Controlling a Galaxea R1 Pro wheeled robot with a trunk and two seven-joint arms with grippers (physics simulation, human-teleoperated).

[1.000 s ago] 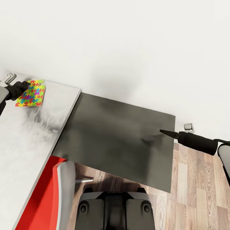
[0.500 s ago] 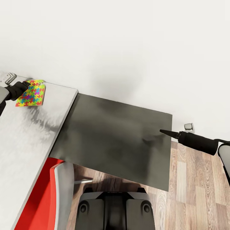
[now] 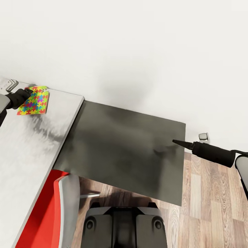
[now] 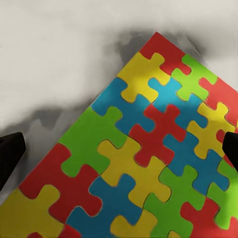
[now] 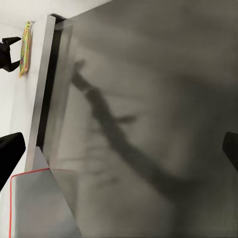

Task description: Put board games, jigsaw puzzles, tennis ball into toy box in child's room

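- Jigsaw puzzle (image 3: 33,100) is held by the left gripper above the light grey part of the desk (image 3: 31,144), at its far end, close to the wall and near the far left corner.
- Left gripper (image 3: 27,93) sits at the slab's far-left corner. In the left wrist view the slab (image 4: 144,153) spans the space between the two dark fingers (image 4: 10,156), which stand wide apart at the frame edges. They hold it.
- Right gripper (image 3: 176,142) hangs over the right edge of the dark wing, nothing near it. In the head view its tip looks like one closed point, but the right wrist view shows the fingers (image 5: 9,153) at opposite frame edges; state cannot be told.
- Orientation: slab is near-square, slightly longer along the line running from the wall toward the robot, and skewed against the desk edge, one corner pointing at the wall.
- Risk: a corner-only hold could let it pivot and drop in transit.
- Toy box location unknown from here.
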